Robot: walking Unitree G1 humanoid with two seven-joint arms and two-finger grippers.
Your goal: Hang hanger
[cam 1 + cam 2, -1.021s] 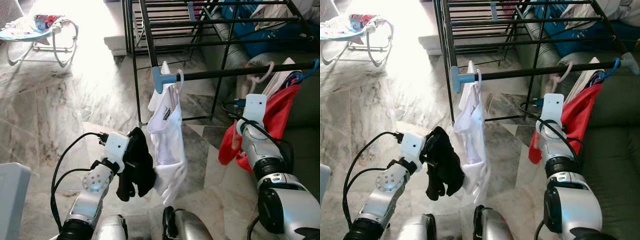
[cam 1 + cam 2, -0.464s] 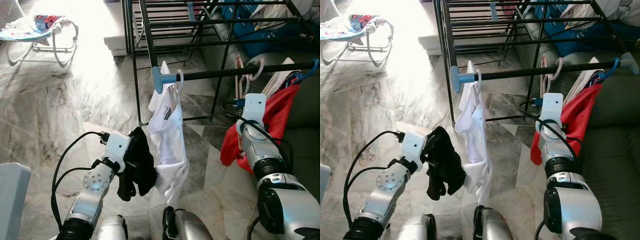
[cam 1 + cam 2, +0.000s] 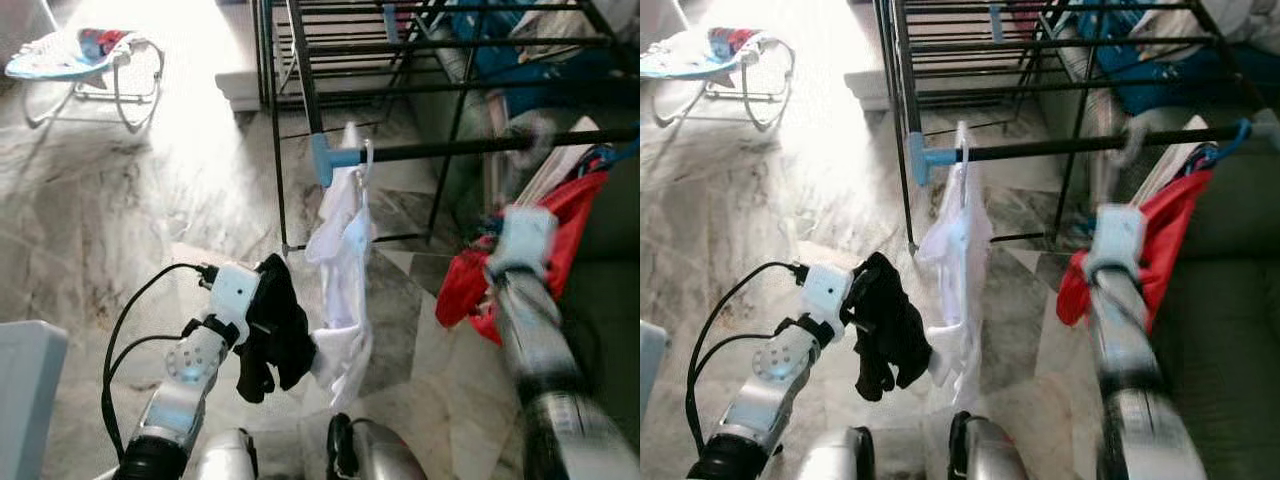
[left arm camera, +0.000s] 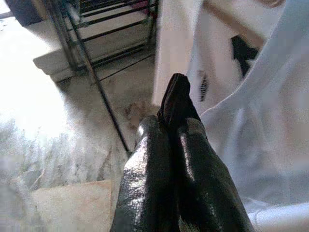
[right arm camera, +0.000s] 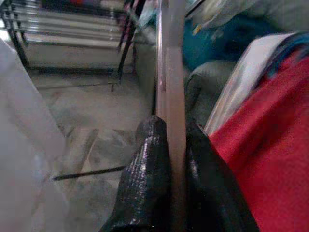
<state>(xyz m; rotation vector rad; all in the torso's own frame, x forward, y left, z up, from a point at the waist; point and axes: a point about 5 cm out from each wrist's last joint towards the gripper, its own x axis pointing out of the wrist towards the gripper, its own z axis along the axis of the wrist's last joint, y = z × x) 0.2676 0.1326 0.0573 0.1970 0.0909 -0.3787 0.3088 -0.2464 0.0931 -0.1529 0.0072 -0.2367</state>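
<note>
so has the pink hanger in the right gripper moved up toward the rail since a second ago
No. The pink hanger in the right gripper has not clearly risen: its hook, earlier already at the black rail, now blurs across the rail.

A grey-veined marble floor spreads across the left and centre of the frame, washed out by strong light in the upper left. There a baby bouncer with a patterned seat stands on thin metal legs. A dark green sofa fills the lower right, with blue cushions at the upper right.
</note>
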